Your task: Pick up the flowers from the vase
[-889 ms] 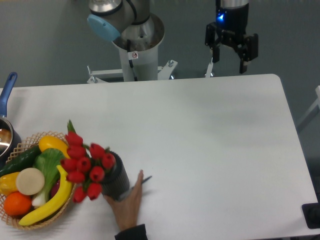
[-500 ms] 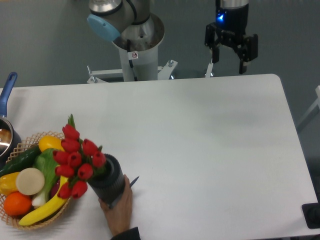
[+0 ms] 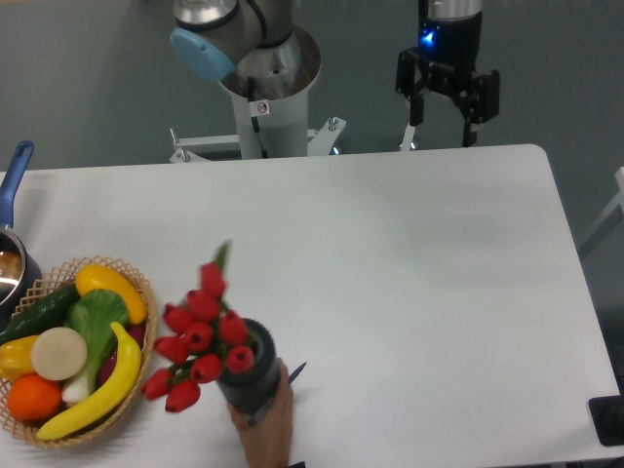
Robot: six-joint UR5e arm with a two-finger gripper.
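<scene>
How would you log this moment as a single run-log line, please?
gripper: jaws open, raised beyond table's far edge | flowers: in vase | vase: held by person's hand, near basket

The vase (image 3: 253, 377) stands on the table (image 3: 409, 273) at about 7 o'clock, with the flowers (image 3: 200, 336) in it (leaning toward 10 o'clock). A basket (image 3: 136, 331) lies just beside them at 9 o'clock. The end effector (image 3: 445, 93) hangs beyond the table's far edge at 1 o'clock.

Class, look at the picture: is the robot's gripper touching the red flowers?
No. The gripper hangs open beyond the table's far edge, well apart from the flowers, which stand in the vase held by a person's hand.
</scene>
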